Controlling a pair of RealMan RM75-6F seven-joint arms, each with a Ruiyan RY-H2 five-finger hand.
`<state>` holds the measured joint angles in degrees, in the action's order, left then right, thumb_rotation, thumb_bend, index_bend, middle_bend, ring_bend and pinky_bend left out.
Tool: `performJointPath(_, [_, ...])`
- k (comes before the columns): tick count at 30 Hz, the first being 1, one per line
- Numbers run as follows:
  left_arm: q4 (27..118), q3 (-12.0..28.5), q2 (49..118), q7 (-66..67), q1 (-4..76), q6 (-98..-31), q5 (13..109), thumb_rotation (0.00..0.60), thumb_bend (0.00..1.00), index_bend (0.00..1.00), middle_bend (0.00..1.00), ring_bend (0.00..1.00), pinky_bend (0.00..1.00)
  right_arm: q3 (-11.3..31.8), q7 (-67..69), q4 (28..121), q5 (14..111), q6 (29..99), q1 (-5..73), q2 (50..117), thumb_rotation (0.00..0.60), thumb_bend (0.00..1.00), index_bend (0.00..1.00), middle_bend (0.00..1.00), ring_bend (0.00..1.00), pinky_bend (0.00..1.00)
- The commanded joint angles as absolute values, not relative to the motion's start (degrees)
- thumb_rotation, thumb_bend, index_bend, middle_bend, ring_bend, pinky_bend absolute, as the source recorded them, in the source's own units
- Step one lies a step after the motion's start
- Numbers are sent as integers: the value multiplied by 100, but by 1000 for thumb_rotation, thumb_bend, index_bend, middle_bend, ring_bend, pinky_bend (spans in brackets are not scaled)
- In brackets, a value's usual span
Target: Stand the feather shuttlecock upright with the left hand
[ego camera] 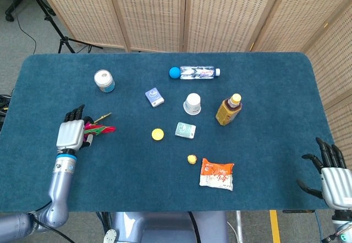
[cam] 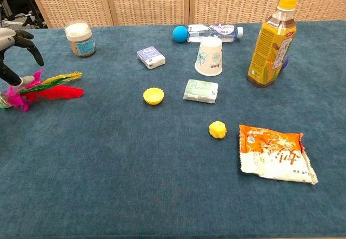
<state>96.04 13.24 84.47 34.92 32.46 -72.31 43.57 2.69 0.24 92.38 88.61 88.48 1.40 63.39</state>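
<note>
The feather shuttlecock lies flat on the blue table, red, pink and yellow feathers pointing right, base at the left edge of the chest view. In the head view its feathers stick out to the right of my left hand, which hovers over its base with fingers apart. The chest view shows that left hand above the base, fingers spread, one fingertip close to the pink feathers; contact is unclear. My right hand is open at the table's near right corner.
A white jar stands behind the shuttlecock. Mid-table are a small box, paper cup, yellow cap, green packet, tea bottle, snack bag, lying water bottle and blue ball.
</note>
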Motion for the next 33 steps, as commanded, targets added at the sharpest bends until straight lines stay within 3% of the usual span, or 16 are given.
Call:
performJointPath(1, [9475,1270,8560,3559,3280,-7291,4405,600,391,391,0,21,91,271,39,9236,8869,8864,135,6336,600,205,315,0,0,0])
performJointPath(27, [8339,1206,9447,3956,3611,-7140,4235,600,391,394,0,24,91,349,160,9187,8832,8985,97,6344,600,208,315,0,0,0])
performJointPath(33, [7996,1246,9660,3712,3604,-7165,4453,600,406,524,0,32,91,363,187,9179,8836,9018,86,6340,600,208,315,0,0,0])
